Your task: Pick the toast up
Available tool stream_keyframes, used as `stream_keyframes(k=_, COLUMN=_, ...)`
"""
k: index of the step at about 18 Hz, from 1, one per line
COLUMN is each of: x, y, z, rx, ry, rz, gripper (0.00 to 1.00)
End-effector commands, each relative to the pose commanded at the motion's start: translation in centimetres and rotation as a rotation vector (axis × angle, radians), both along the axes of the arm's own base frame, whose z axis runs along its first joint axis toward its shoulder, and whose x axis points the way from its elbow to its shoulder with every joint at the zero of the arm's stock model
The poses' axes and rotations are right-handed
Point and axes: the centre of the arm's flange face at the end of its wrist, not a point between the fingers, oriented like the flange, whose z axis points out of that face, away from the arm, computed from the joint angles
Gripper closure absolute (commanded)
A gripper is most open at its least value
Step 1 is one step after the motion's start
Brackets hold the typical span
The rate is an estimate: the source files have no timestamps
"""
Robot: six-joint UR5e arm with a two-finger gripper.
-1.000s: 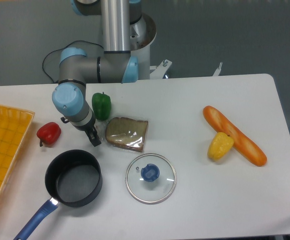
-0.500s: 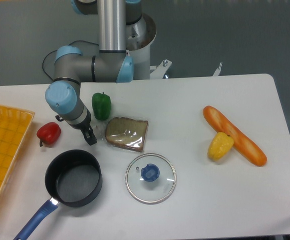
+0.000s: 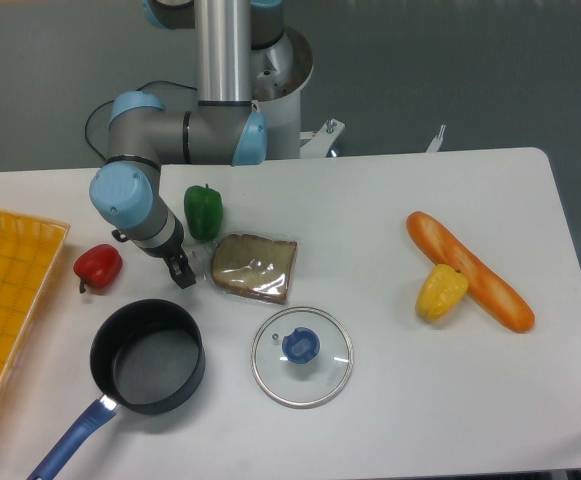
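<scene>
The toast point(image 3: 254, 266), a squarish brown slice in clear crinkly plastic, lies flat on the white table point(image 3: 390, 400) just above the glass lid. My gripper point(image 3: 182, 274) hangs just left of the toast's left edge, between it and the red pepper. Its dark fingers point down at the table and nothing shows between them. From this angle I cannot see whether the fingers are apart or together.
A green pepper point(image 3: 203, 211) stands behind the toast. A red pepper point(image 3: 98, 267) lies to the left, a black pot point(image 3: 148, 358) with blue handle in front, a glass lid point(image 3: 301, 356) beside it. An orange baguette point(image 3: 469, 271) and yellow pepper point(image 3: 441, 291) lie right. A yellow tray point(image 3: 5, 310) is far left.
The arm swung slightly left and back over the second, carrying the gripper a little away from the toast. Since half a second ago it has hardly moved.
</scene>
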Motion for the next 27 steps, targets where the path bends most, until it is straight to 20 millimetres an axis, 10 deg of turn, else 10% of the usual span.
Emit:
stream_keyframes(k=19, x=-0.7, y=1.0, z=0.1, rx=-0.001, ry=0.012, rz=0.015, gripper=1.0)
stream_keyframes(k=27, x=-2.5, y=2.5, z=2.7, rx=-0.026, ry=0.022, rz=0.016, gripper=1.0)
